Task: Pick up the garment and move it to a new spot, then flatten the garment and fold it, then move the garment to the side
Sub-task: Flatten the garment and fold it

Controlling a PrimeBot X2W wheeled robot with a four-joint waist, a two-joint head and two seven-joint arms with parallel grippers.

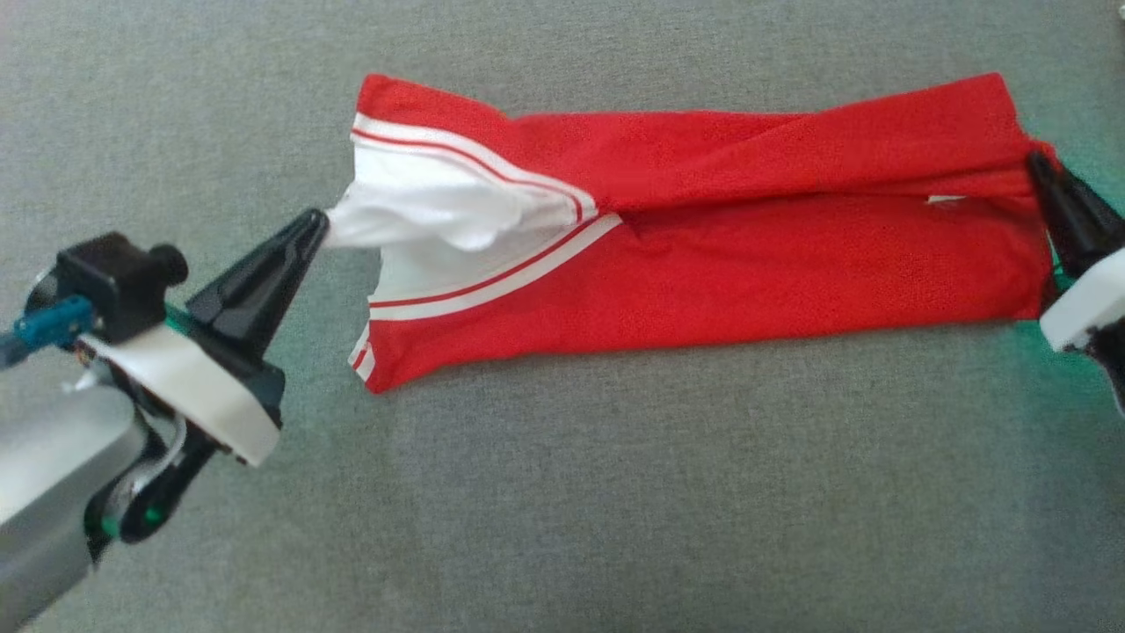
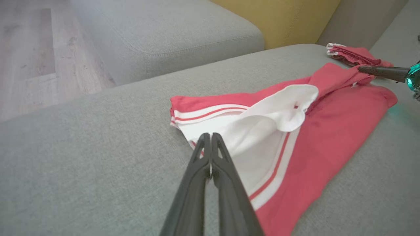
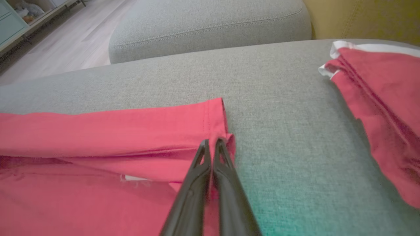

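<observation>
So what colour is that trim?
Red garment has white trim with red stripes; best in head view.

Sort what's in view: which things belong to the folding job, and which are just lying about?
Part of the job: red garment, lying on the grey cushion; left gripper, shut on its white part; right gripper, shut on its red hem.
Lying about: second red garment; yellow cushion; wooden floor.

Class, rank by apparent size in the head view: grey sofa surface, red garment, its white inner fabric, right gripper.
1. Grey fabric sofa surface
2. Red cloth garment, white-striped
3. White inner fabric
4. Right gripper, partly cut off at the edge
</observation>
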